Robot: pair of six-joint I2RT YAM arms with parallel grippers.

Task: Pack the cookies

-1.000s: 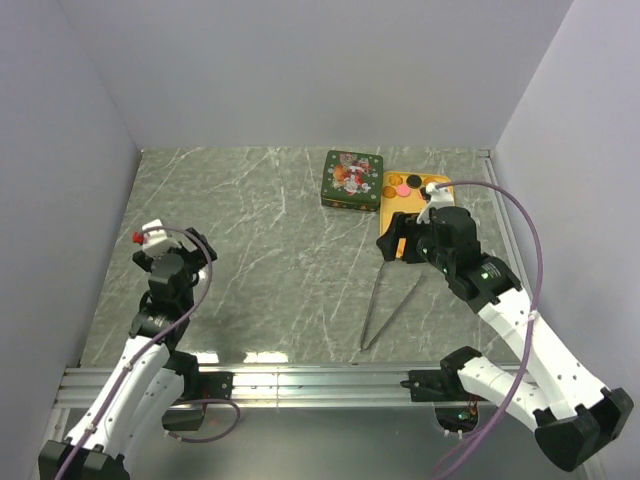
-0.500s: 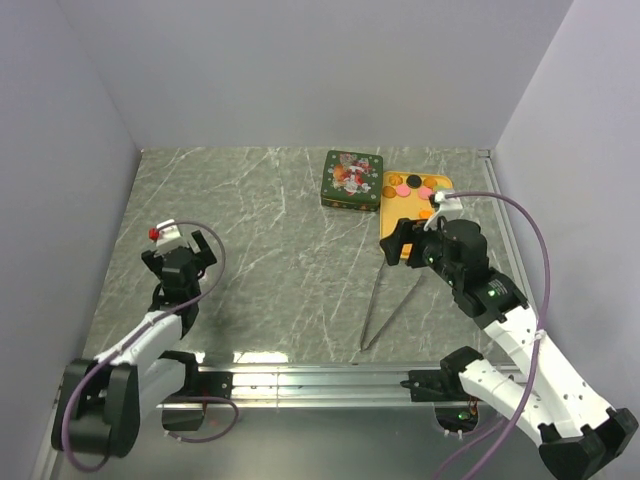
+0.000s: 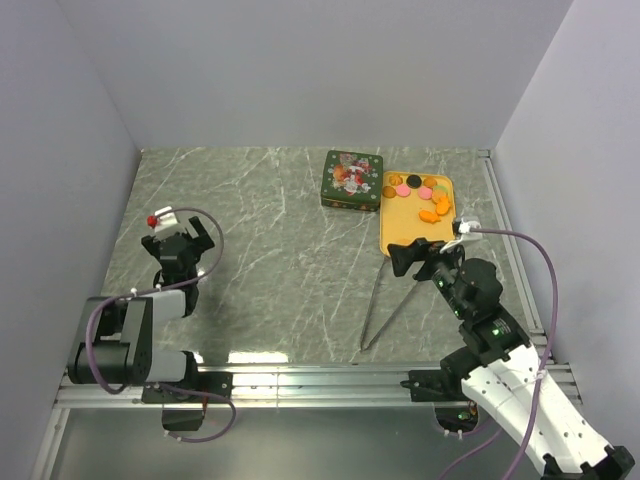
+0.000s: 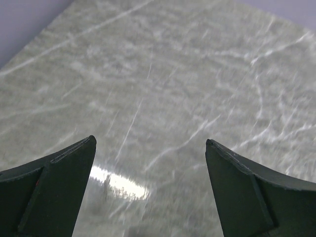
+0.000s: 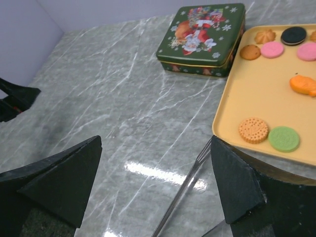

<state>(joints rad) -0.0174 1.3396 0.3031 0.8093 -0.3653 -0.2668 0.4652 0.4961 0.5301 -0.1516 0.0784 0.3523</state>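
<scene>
Several cookies (image 3: 424, 192) lie on a yellow tray (image 3: 399, 228) at the back right, in orange, pink, green and dark brown. The right wrist view shows them spread apart on the tray (image 5: 261, 94): a perforated orange cookie (image 5: 254, 130), a green one (image 5: 284, 138), a pink one (image 5: 272, 49) and a dark one (image 5: 294, 35). My right gripper (image 3: 415, 257) hovers open at the tray's near edge, and nothing sits between its tips (image 5: 156, 140). Far to the left, my left gripper (image 3: 181, 240) is open over bare table (image 4: 150, 140).
A shut green Christmas tin (image 3: 352, 180) stands just left of the tray, also seen in the right wrist view (image 5: 202, 32). Metal tongs (image 3: 388, 303) lie on the marble table in front of the tray, under my right gripper (image 5: 185, 192). Walls close the sides and back.
My right gripper has turned a little at the tray's near edge and opened wider, leaving more of the cookies in view. The left arm has folded down and back; its gripper stays open.
</scene>
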